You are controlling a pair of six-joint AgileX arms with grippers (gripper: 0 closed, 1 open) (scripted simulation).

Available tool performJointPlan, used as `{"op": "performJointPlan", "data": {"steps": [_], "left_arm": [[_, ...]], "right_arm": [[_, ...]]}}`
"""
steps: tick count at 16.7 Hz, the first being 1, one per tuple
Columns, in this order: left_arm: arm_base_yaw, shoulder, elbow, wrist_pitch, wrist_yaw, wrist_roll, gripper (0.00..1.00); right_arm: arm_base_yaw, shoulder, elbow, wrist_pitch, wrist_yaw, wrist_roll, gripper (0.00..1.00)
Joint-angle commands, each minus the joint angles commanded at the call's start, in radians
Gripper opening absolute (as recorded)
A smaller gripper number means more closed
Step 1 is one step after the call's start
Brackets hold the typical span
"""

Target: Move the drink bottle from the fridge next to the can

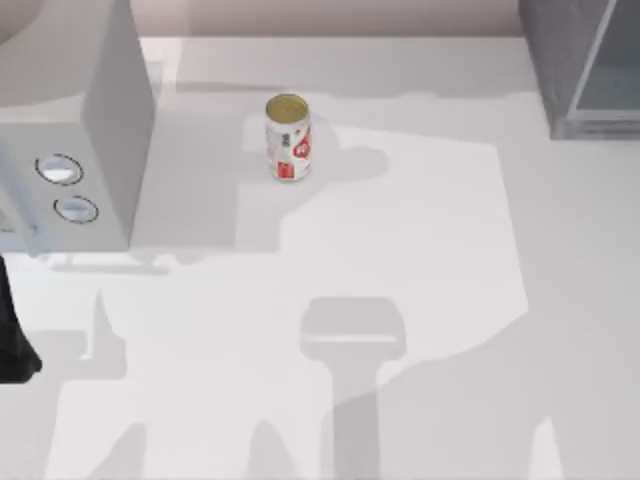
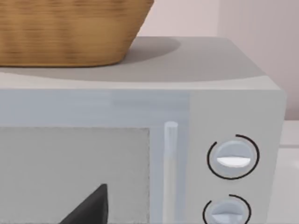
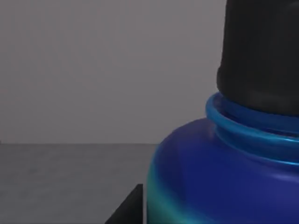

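Right wrist view sat very close to the drink bottle [image 3: 219, 177], its blue shoulder and black screw cap looming just in front of the right gripper, against plain grey walls and a grey floor that looked like the inside of the fridge [image 1: 590, 70]. A dark wedge at the lower edge of that view may have been part of the gripper, but whether the fingers were spread or closed on the bottle could not be told. Judging by that closeness, the right arm had reached into the fridge to take the bottle, which had not yet come out. Seen from above, the can [image 1: 288, 138] stood upright on the white bench [image 1: 420, 300], well apart from the fridge corner at the far right, with open bench around it where the bottle could be set down. The left arm was parked at the left, facing a grey box with two round dials [image 2: 233, 158], a woven basket [image 2: 70, 32] resting on top; its fingers could not be judged either.
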Motion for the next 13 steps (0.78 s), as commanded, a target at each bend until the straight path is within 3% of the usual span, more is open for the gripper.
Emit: {"op": "performJointPlan", "data": {"steps": [13], "left_arm": [[0.000, 0.000, 0.000, 0.000, 0.000, 0.000, 1.00]], "right_arm": [[-0.003, -0.125, 0.023, -0.145, -0.002, 0.003, 0.00]]}}
